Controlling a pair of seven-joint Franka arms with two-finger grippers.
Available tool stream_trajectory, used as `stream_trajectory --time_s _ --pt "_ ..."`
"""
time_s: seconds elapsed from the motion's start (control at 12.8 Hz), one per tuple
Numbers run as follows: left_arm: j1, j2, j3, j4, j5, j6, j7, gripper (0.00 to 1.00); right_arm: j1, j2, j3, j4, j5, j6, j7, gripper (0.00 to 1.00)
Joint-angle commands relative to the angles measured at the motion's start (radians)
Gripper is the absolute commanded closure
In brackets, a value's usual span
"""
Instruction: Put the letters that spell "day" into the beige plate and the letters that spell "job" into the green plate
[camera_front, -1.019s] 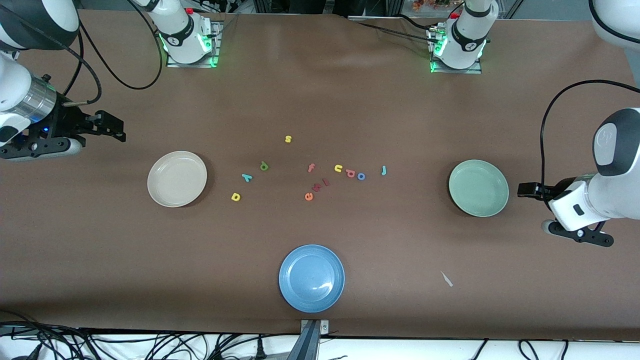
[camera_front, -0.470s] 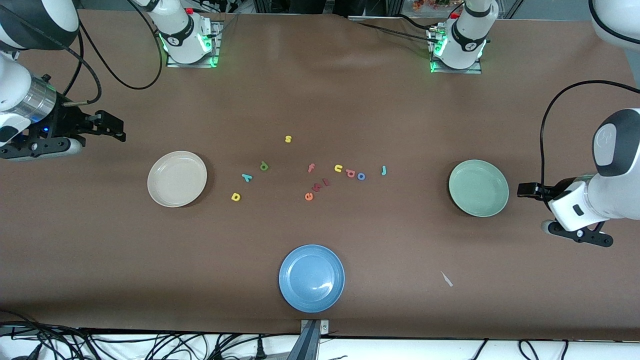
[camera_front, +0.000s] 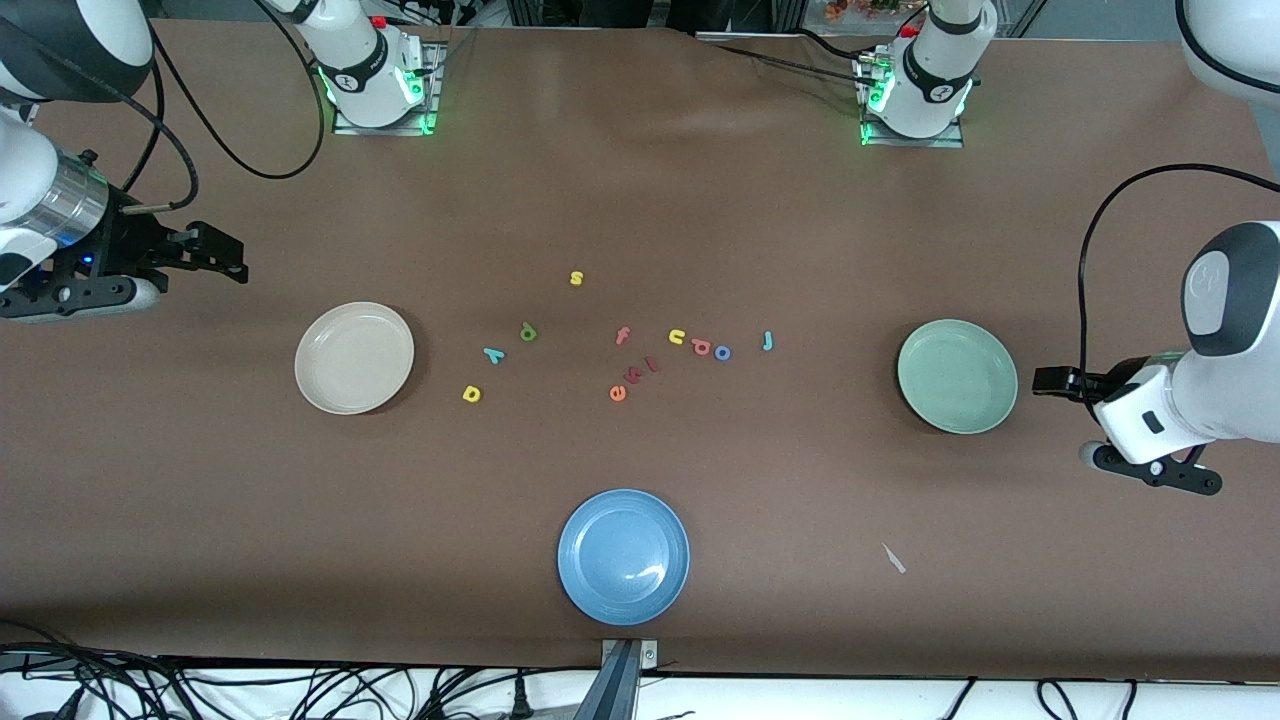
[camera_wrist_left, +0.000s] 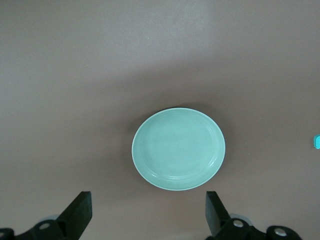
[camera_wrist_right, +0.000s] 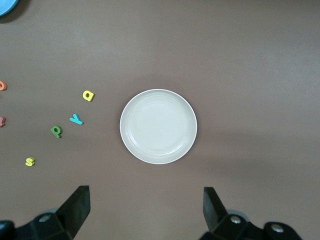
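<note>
Since a second ago both arms have barely shifted, while nothing on the surface has moved. The right claw (camera_front: 215, 255) hangs over bare tabletop at the right arm's end, its fingers (camera_wrist_right: 75, 205) spread wide with nothing between them; the left claw (camera_front: 1055, 381) hangs just beside the green plate (camera_front: 957, 376) at the left arm's end, its fingers (camera_wrist_left: 80, 212) likewise spread and holding nothing. The beige plate (camera_front: 354, 357) sits toward the right arm's end and holds nothing, as does the green plate. Near the beige plate lie the green "d" (camera_front: 528, 332), the teal "y" (camera_front: 493, 354) and the yellow "a" (camera_front: 471, 394), the "a" nearest the front camera of the three. Toward the green plate lie the orange-red "b" (camera_front: 701, 347), touching or just beside the blue "o" (camera_front: 722, 353), with the teal "j" (camera_front: 767, 341) a little apart. Among them are a yellow "s" (camera_front: 576, 278), a pink "f" (camera_front: 622, 336), a yellow "u" (camera_front: 677, 337), a red-orange "e" (camera_front: 617, 393) and two small reddish letters (camera_front: 640, 370) too small to read. A blue plate (camera_front: 623, 556) sits nearest the front camera, and a small pale scrap (camera_front: 893, 558) lies toward the left arm's end.
</note>
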Motion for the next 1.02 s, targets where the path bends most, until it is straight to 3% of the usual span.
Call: stream_trajectory --time_s 0.0,0.47,0.94 --pt "0.003 -0.010 -0.001 -0.012 -0.006 0.009 0.006 0.00 -0.010 0.025 0.001 0.033 0.007 -0.029 -0.007 0.00" --pt "0.003 -0.007 0.001 -0.012 -0.006 0.009 0.006 0.00 0.076 0.063 0.040 0.043 0.009 -0.055 0.066 0.00" --pt "0.003 -0.006 0.001 -0.012 -0.006 0.009 0.006 0.00 0.176 0.193 0.041 0.111 0.010 -0.019 0.204 0.00"
